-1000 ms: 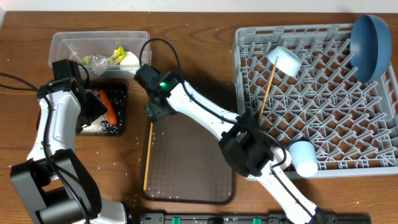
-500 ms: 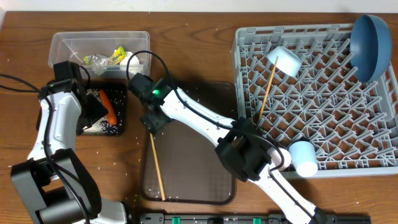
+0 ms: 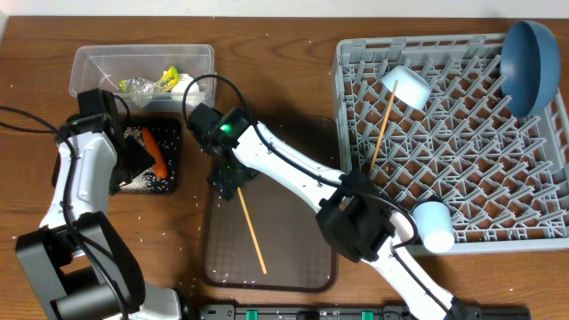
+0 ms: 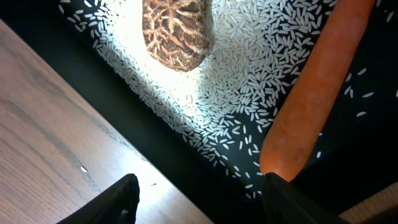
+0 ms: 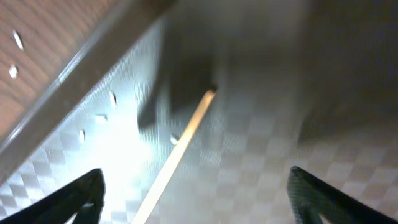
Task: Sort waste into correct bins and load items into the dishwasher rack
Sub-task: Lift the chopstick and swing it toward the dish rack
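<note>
The wooden desk (image 3: 36,98) carries everything, with stray white grains scattered on it. The grey dishwasher rack (image 3: 462,142) fills the right side, its far right edge cut off by the frame. The blue plate (image 3: 529,62) stands on edge in its upper right corner. A pale cup (image 3: 409,86) lies tilted near the rack's top left, and 1 chopstick (image 3: 380,124) leans across the pegs just below it. A light-blue vessel (image 3: 433,227) lies at the rack's front edge, partly hidden by the right arm; cup or bowl, I cannot tell.

The dark brown serving tray (image 3: 293,258) sits mid-desk, half covered by that arm. The right tool (image 3: 228,182) hangs over its upper left corner, fingers (image 5: 68,199) spread wide in a badly blurred wrist view. The 2nd chopstick (image 3: 252,233) lies slanted on the tray, its upper end under the tool and gripped by neither finger.

The clear tub (image 3: 89,62) at upper left holds the yellow-green wrapper (image 3: 167,80) and tissue (image 3: 188,85). Just below it, the black tray (image 3: 173,133) holds the orange carrot (image 4: 317,87), the brown lump (image 4: 177,31) and rice (image 4: 242,93). The left tool (image 4: 199,180) hovers over the tray's edge, fingers apart and holding nothing; from overhead it is hidden under its wrist
</note>
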Robot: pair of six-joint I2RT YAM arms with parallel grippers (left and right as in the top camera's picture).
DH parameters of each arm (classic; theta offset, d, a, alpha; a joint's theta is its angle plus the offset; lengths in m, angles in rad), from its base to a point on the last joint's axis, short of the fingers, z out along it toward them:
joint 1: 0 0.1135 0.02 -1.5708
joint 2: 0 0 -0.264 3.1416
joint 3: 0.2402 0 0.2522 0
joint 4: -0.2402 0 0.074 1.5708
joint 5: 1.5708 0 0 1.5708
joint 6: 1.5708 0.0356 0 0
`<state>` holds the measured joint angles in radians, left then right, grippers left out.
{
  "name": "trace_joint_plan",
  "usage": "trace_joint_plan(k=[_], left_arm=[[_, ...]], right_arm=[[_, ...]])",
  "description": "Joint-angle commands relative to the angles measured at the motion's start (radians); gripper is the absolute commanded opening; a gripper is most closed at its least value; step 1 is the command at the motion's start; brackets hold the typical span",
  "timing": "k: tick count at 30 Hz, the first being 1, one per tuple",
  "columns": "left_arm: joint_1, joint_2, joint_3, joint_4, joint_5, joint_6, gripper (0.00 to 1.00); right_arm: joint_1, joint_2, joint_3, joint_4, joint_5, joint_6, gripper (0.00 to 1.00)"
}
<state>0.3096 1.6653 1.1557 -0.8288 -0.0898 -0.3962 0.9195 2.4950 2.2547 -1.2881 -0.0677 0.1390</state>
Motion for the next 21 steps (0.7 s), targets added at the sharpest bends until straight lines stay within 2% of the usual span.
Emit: trace_joint_plan(k=[1,7,9,10,13,15,21], left_arm=[[0.003,0.001,-0.006,0.000,-0.019,-0.006,0.64],[0.003,0.001,-0.006,-0.001,-0.019,-0.006,0.64],[0.003,0.001,-0.006,-0.001,-0.019,-0.006,0.64],[0.003,0.001,-0.006,0.000,-0.019,-0.006,0.64],[0.003,0.001,-0.006,0.000,-0.019,-0.006,0.64],[0.003,0.001,-0.006,0.000,-0.019,-0.006,0.64],[0.003,0.001,-0.006,0.000,-0.019,-0.006,0.64]], right_arm=[[0.021,-0.027,-0.029,-0.031,-0.011,-0.006,0.82],[0.026,-0.014,-0.167,0.036,-0.021,0.025,0.69],[0.023,-0.010,-0.179,0.044,-0.029,0.031,0.59],[0.019,-0.010,-0.179,0.044,-0.031,0.032,0.53],[0.013,-0.010,-0.179,0.048,-0.034,0.041,0.16],[0.010,-0.010,-0.179,0.050,-0.034,0.047,0.01],[-0.024,-0.012,-0.170,0.050,-0.038,0.079,0.01]])
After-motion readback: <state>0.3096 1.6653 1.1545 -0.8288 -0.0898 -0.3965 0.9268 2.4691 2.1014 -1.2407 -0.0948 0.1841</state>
